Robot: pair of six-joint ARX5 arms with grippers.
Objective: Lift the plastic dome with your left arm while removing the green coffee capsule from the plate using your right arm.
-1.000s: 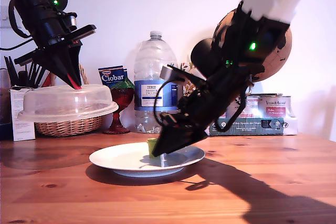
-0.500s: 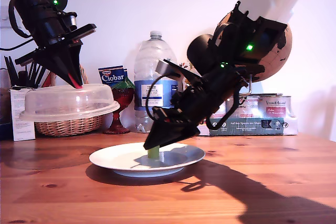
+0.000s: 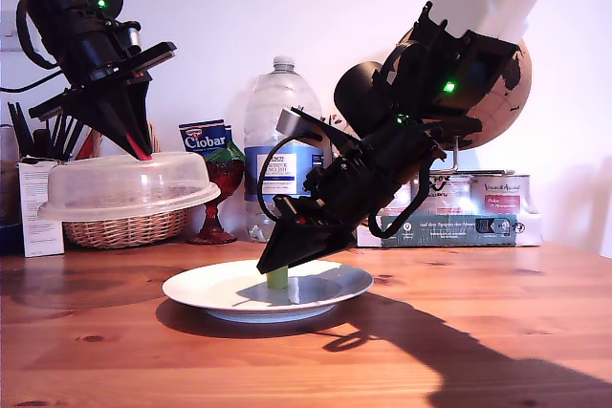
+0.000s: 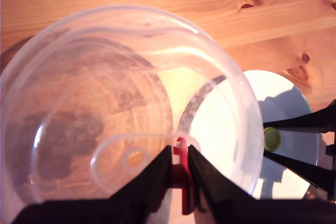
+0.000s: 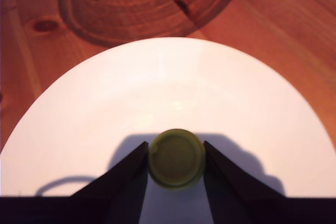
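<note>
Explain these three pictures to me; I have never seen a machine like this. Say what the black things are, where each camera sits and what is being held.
The black things are two robot arms, each ending in a pointed two-finger gripper. One picture comes from a camera standing off to the side of the wooden table. The other two come from cameras riding on the grippers, looking down along the fingers.

My first gripper pinches the red tab on top of a frosted plastic dome, which hangs in the air at the exterior view's left.

My second gripper reaches down to a white plate on the table. Its fingers sit on either side of a small green coffee capsule that appears to stand on the plate.

Behind them are a water bottle, a wicker basket and some boxes.
</note>
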